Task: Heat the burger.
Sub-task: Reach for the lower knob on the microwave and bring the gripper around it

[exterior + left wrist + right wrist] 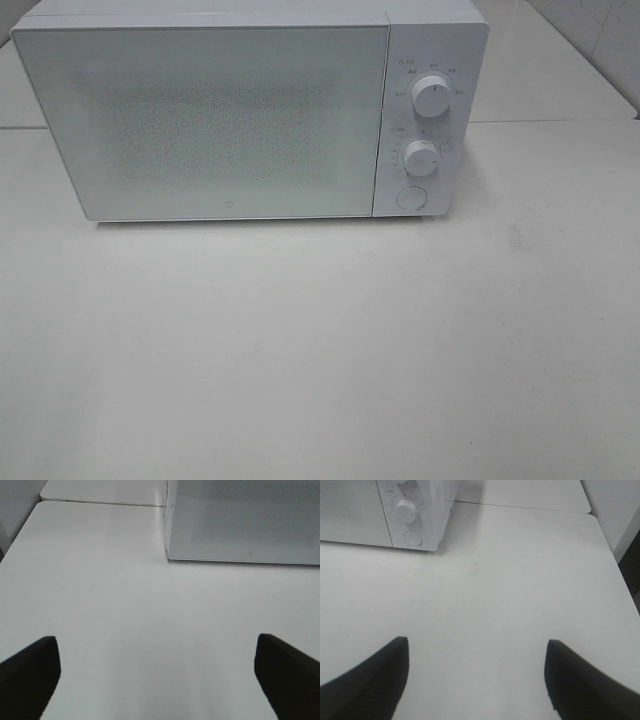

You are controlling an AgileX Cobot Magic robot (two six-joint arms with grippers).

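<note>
The exterior high view shows a white microwave oven point(230, 120) standing on a white counter point(320, 350), with its door point(200, 120) shut. The control panel is on the right side of the microwave oven and carries an upper knob point(432, 95), a lower knob point(421, 157) below it, and a round button point(411, 197) at the bottom. Neither arm appears in this view.

The left wrist view shows the left fingers point(30, 675) spread wide, with nothing between them, over bare counter in front of the microwave oven's door-side corner. The right wrist view shows the right fingers point(370, 680) spread, with nothing between them, in front of the panel side of the microwave oven.

Both wrist views show a seam point(100, 502) in the counter beside the microwave oven.

Fine print rings both knobs, and a small mark point(229, 210) sits at the door's lower edge. Neither can be read.

The burger appears in no view. The door's dotted screen hides the interior, so its position cannot be told.
</note>
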